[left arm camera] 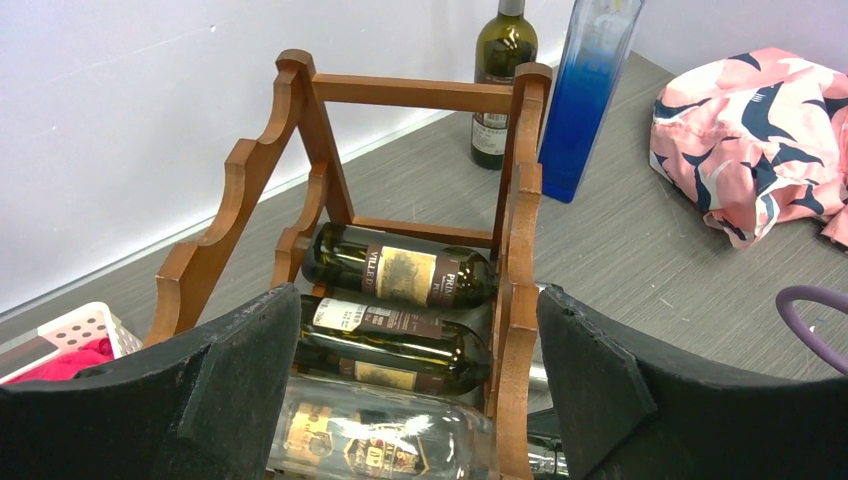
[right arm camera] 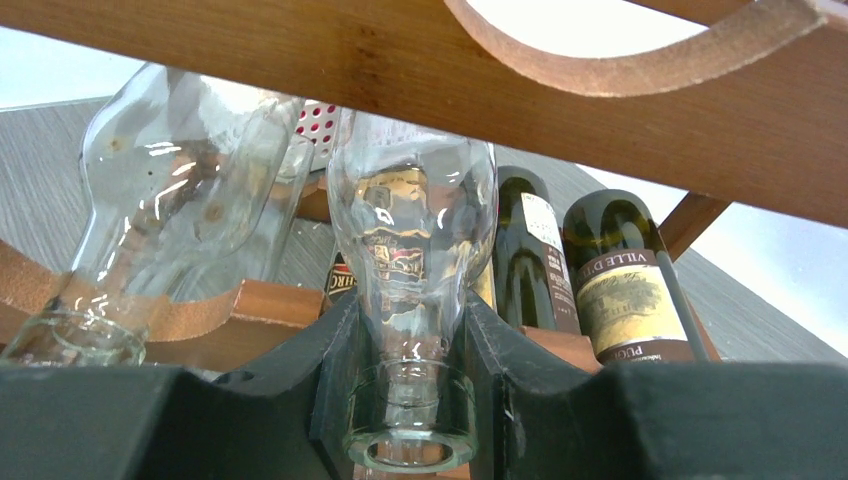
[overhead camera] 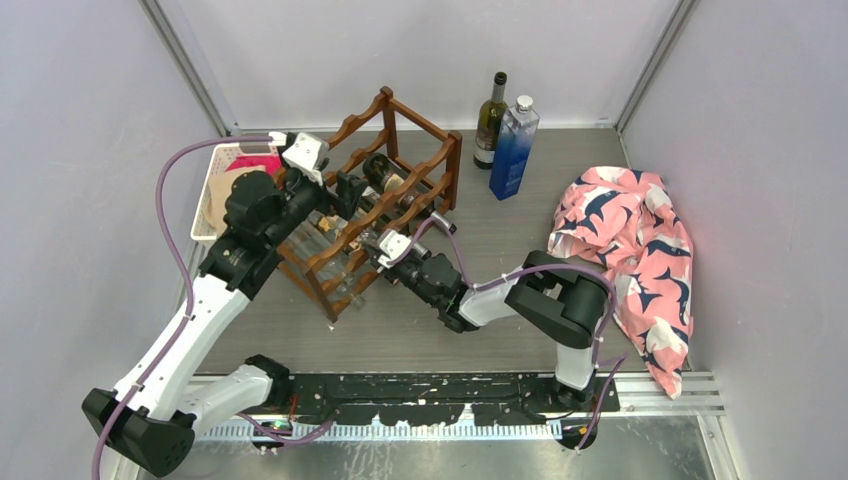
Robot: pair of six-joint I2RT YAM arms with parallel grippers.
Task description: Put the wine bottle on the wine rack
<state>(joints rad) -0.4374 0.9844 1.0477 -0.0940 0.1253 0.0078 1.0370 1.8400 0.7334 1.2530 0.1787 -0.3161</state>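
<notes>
The dark reddish-brown wine rack (overhead camera: pixel 420 125) stands left of centre, with several bottles lying in it. My right gripper (overhead camera: pixel 372 245) reaches into its lower front and is shut on the neck of a clear glass wine bottle (right arm camera: pixel 410 220), which lies in the rack (right arm camera: pixel 400 60) with its mouth towards the camera. The same clear bottle (left arm camera: pixel 380 430) shows low in the left wrist view. My left gripper (left arm camera: pixel 417 300) hovers open over the rack's (left arm camera: pixel 415 93) top, its fingers (left arm camera: pixel 250 360) astride the frame and holding nothing. Two dark bottles (left arm camera: pixel 400 272) lie above the clear one.
A second clear bottle (right arm camera: pixel 170 180) lies beside the held one, and dark labelled bottles (right arm camera: pixel 620 275) lie to its right. Behind the rack stand a green bottle (overhead camera: pixel 490 120) and a blue one (overhead camera: pixel 514 148). Pink patterned cloth (overhead camera: pixel 630 250) lies at right; a white basket (overhead camera: pixel 215 190) sits left.
</notes>
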